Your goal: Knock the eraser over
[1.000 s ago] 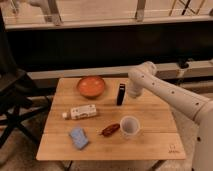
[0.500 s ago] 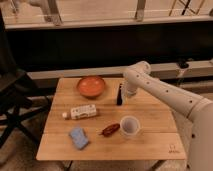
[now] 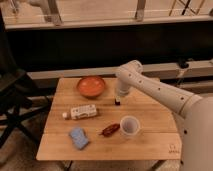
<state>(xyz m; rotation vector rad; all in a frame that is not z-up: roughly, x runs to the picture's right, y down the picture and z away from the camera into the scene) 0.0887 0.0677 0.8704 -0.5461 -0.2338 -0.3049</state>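
Note:
My gripper points down at the wooden table, just right of the orange bowl. The white arm reaches in from the right. Only a small dark bit shows on the table at the gripper's tip; it looks like the black eraser. The rest of the eraser is hidden behind the gripper. I cannot tell whether it stands or lies, or whether the gripper touches it.
A white bottle lies on its side left of centre. A light blue sponge pad, a red-brown object and a white cup sit near the front. A dark chair stands left of the table.
The gripper has moved left over the spot where the eraser stood upright. The eraser, plainly seen before, is now mostly covered by the gripper.

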